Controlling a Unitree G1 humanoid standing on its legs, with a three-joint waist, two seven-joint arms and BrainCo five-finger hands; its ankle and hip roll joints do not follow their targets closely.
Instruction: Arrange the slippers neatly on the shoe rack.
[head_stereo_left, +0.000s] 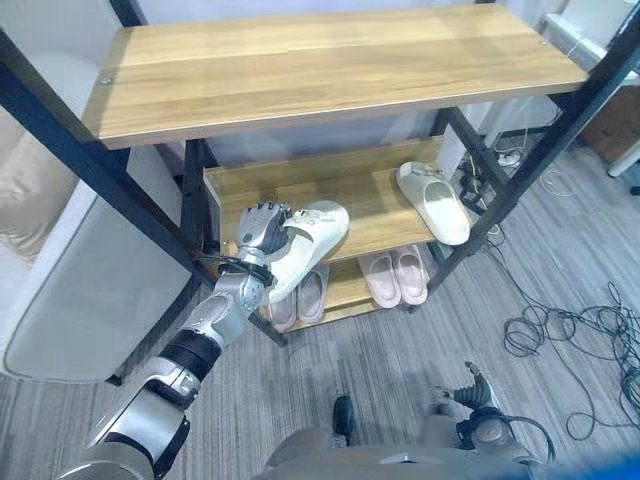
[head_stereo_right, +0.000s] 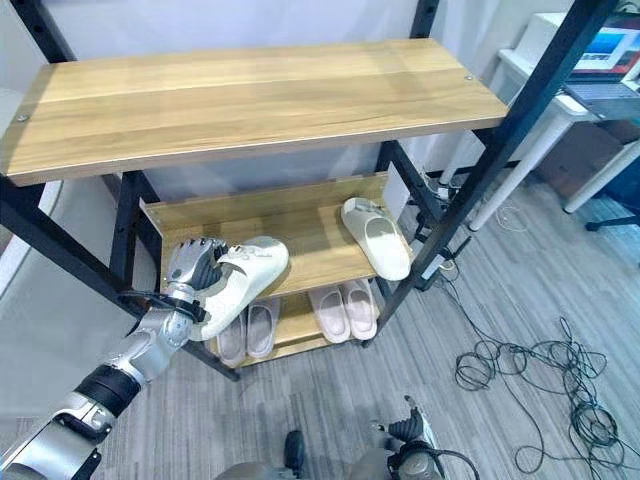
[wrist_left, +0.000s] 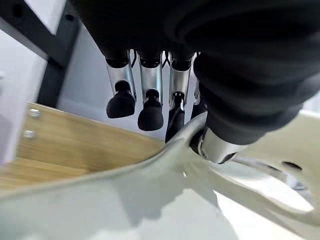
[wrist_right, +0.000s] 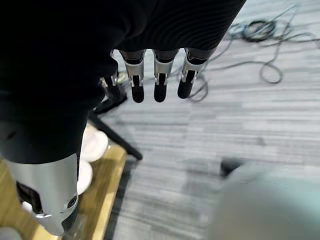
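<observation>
**Left hand bringing a second slipper to the middle shelf**

The left hand (head_stereo_left: 262, 228), centre-left of the frame, has its fingers curled round a white slipper (head_stereo_left: 312, 245) held over the middle shelf (head_stereo_left: 360, 195) front edge. The right hand (wrist_right: 150, 75) hangs relaxed, fingers straight, above the floor. Lower, two pale pairs (head_stereo_left: 395, 277) already sit on the bottom shelf. Further right, its mate (head_stereo_left: 433, 202) lies angled on the middle shelf; pairing them remains

Left robot hand (head_stereo_left: 262, 228) curled, gripping

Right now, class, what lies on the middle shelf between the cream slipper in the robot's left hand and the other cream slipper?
Bare wood of the middle shelf, seen in both eye views.
</observation>
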